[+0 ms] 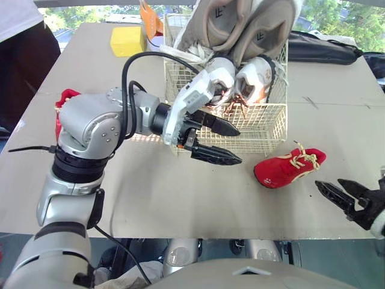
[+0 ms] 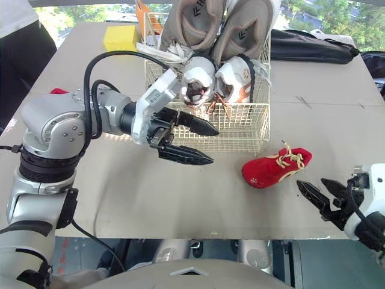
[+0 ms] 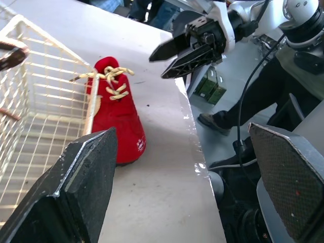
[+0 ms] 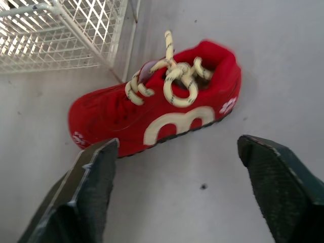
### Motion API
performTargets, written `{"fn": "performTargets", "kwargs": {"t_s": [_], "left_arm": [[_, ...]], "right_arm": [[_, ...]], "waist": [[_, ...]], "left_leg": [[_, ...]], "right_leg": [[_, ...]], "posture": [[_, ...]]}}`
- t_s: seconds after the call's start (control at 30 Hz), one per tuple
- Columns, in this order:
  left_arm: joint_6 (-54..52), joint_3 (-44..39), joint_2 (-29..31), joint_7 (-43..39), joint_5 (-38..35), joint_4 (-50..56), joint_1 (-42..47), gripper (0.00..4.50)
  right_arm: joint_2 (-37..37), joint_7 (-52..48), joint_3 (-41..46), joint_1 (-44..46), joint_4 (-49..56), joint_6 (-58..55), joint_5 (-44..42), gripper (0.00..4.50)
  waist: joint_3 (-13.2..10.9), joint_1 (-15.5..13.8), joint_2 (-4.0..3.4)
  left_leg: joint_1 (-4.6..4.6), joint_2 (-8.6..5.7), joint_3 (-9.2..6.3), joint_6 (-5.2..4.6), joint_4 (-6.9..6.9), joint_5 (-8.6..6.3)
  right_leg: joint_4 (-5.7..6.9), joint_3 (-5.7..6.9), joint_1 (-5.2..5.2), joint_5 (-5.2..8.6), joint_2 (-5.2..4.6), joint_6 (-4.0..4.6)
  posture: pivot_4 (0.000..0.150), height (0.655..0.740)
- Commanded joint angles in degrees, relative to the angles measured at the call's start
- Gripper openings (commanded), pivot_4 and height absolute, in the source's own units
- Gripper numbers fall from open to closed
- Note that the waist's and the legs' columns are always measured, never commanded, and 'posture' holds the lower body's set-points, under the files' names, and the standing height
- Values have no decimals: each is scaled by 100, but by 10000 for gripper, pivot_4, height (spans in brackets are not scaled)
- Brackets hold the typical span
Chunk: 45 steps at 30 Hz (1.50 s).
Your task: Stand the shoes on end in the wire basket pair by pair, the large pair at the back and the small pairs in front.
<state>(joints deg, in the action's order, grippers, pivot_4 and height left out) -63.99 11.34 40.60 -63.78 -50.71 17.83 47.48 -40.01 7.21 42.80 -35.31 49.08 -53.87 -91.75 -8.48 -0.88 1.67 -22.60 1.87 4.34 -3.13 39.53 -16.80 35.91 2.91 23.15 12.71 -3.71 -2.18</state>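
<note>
Red small shoe (image 1: 289, 168): on the table, just beside the front right corner of the wire basket (image 1: 258, 129), laces showing. Right gripper (image 1: 328, 183): spread wide, empty, near the table edge, aimed at the shoe. Left gripper (image 1: 239, 146): spread, empty, before the basket front. Advance the right gripper over the shoe's middle. Clamp across sole and upper, clear of the laces. Lift, turn on end, lower into the seemingly free front space.
</note>
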Motion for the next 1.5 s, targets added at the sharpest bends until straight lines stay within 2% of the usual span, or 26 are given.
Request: {"fn": "performTargets", "kwargs": {"t_s": [0.03, 0.2, 0.27, 0.5, 0.6, 0.73, 0.77, 0.8, 0.9, 0.97, 1.03, 1.13, 1.2, 1.23, 1.33, 1.4, 1.5], "left_arm": [[59, -175, 29, 14, -52, 219, -30, 45000], [505, -261, 106, -216, 38, 410, -211, 45000], [1248, -359, 47, -449, 269, 540, -439, 45000], [1442, -307, 515, -661, 525, 733, -573, 45000], [1459, -340, 513, -541, 556, 824, -664, 45000], [1404, -413, 492, -339, 519, 906, -761, 45000], [1416, -419, 488, -309, 522, 904, -782, 45000], [1419, -419, 485, -278, 518, 920, -799, 45000], [1396, -539, 453, -110, 464, 919, -896, 45000], [1402, -684, 442, 33, 432, 918, -1013, 45000], [1680, -935, 291, 137, 408, 963, -1287, 45000], [1682, -1325, 211, 79, 53, 934, -1590, 45000], [1648, -1610, 218, 25, -196, 853, -1740, 45000], [1607, -1788, 289, -22, -348, 832, -1872, 45000], [1541, -2358, 445, -39, -747, 754, -2243, 45000], [1520, -2763, 604, 97, -885, 894, -2616, 45000], [1406, -3235, 759, 478, -1173, 1106, -2963, 45000]], "right_arm": [[-95, 1280, -753, 432, -267, 754, -852, 35142], [-400, 2330, -1823, 1170, -790, 954, -948, 35142], [-525, 2523, -2143, 1442, -940, 952, -967, 35142], [-712, 2749, -3131, 2265, -1398, 828, -1027, 35142], [-678, 2702, -3333, 2367, -1526, 793, -972, 26153], [-842, 2245, -3224, 2336, -1424, 711, -550, 7065], [-955, 2055, -3186, 2319, -1356, 649, -327, 709], [-1039, 1904, -3149, 2287, -1307, 600, -164, 709], [-1188, 965, -2265, 1912, -945, 823, 392, 709], [-1215, 38, -1142, 1351, -670, 914, 613, 709], [-1125, -1494, 107, 675, -280, 971, 866, 709], [-1093, -3126, 1545, 90, 68, 908, 93, 709], [-1309, -3251, 1784, 296, 123, 1079, -294, 709], [-1524, -3027, 1615, 680, 111, 1297, -392, 709], [-1961, -2194, 357, 2219, 154, 1897, 121, 709], [-1909, -1654, -1255, 3400, 142, 2023, 2036, 709], [-1053, -1055, -2827, 4623, -119, 2311, 3699, 709]], "waist": [[0, 25, -1], [0, 5, -3], [3, 2, -8], [11, 27, 5], [27, 46, 31], [30, 91, 35], [30, 89, 33], [31, 88, 31], [40, -11, 9], [39, -23, 10], [44, -123, -35], [52, -124, -13], [55, -83, 1], [53, -42, 2], [40, 106, -2], [36, 134, 10], [37, 86, 13]], "left_leg": [[4, 0, 8, 0, 0, 0], [7, -1, 15, 0, -2, 0], [5, -1, 21, -1, -4, 0], [11, 4, 46, -1, -5, 0], [15, 16, 52, -1, -5, 0], [21, 30, 58, 0, -5, 0], [20, 32, 57, 0, -5, 0], [20, 32, 57, 0, -6, 0], [19, 30, 58, 0, -7, 0], [-4, 27, 55, 0, -9, 0], [-26, 21, 49, -2, -7, -1], [-13, 20, 51, -10, -10, -9], [-6, 27, 50, -10, -11, -9], [1, 29, 49, -11, -10, -10], [34, 33, 80, -33, -10, -22], [60, 32, 76, -27, -13, -17], [68, 34, 72, 12, -26, 4]], "right_leg": [[1, -9, 0, 0, 1, 0], [3, -18, 3, -1, 6, 3], [1, -23, 8, -1, 5, 3], [0, -45, 14, -1, 14, 2], [2, -52, 13, -2, 23, 2], [3, -65, 13, -4, 43, 7], [3, -68, 14, -5, 47, 8], [3, -68, 14, -5, 47, 8], [2, -69, 15, -5, 46, 8], [-3, -66, 29, -17, 45, -16], [-10, -64, 38, -18, 43, -18], [-15, -71, 30, -12, 45, -29], [-14, -72, 27, -12, 50, -27], [-11, -71, 22, -12, 53, -27], [-2, -91, 19, -2, 55, -4], [1, -102, 5, -1, 48, -3], [1, -97, 6, -1, 28, 2]], "posture": [[1500, 7400], [1500, 7400], [1500, 7400], [1500, 7400], [1500, 7400], [1500, 7400], [1500, 7400], [1500, 7400], [1500, 7400], [1500, 7400], [1500, 7400], [1500, 7400], [1500, 7400], [1500, 7400], [1500, 7400], [1500, 7400], [1500, 7400]]}}
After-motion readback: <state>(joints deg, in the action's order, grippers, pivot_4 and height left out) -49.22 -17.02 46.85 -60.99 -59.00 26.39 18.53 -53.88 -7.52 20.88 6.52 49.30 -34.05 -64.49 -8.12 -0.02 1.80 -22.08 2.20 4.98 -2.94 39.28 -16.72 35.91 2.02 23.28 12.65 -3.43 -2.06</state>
